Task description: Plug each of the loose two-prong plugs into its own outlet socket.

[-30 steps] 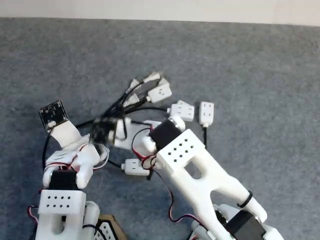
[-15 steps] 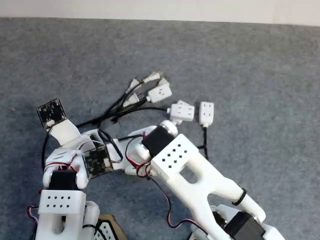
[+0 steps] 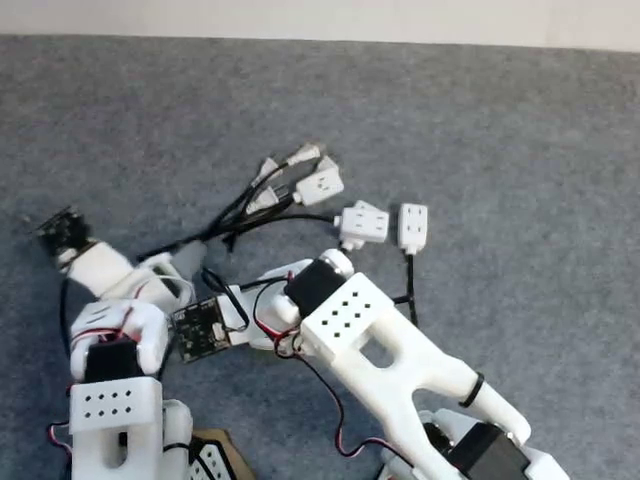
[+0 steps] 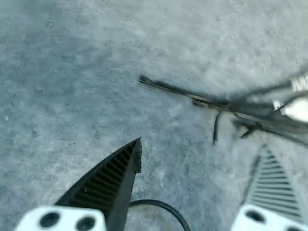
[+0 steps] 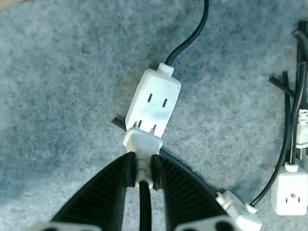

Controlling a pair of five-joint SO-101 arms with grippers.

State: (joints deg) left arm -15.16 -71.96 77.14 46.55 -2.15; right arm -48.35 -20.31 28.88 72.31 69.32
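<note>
1. The right fingers (image 5: 103,195) are closed narrow on a white two-prong plug (image 5: 142,142). They pinch it from both sides just behind its head, and its black cord (image 5: 144,207) runs back between them.
2. The plug's prongs are held over the near end of a white outlet socket (image 5: 153,102). A short stretch of the prongs shows against the socket's face. The socket lies flat on the grey worktop (image 5: 57,86), with the plug held above its near end, and the socket's own cord (image 5: 192,38) leaves its opposite end.
3. The left fingers (image 4: 113,180) stand wide apart with nothing between them, low over bare worktop. A bundle of black cords (image 4: 216,103) crosses just beyond their tips.
4. In the high view the left arm (image 3: 110,330) sits at the near left corner. The right arm (image 3: 400,340) comes in from the near right corner and reaches toward the middle of the worktop.
5. Around mid-worktop lie three more white sockets: a first socket (image 3: 320,185), a second socket (image 3: 362,222) and a third socket (image 3: 413,225), the last two just beside each other.
6. Toward the far edge from them lie loose plugs on black cords: a far plug (image 3: 305,153), a middle plug (image 3: 265,170) and a near plug (image 3: 262,203).
</note>
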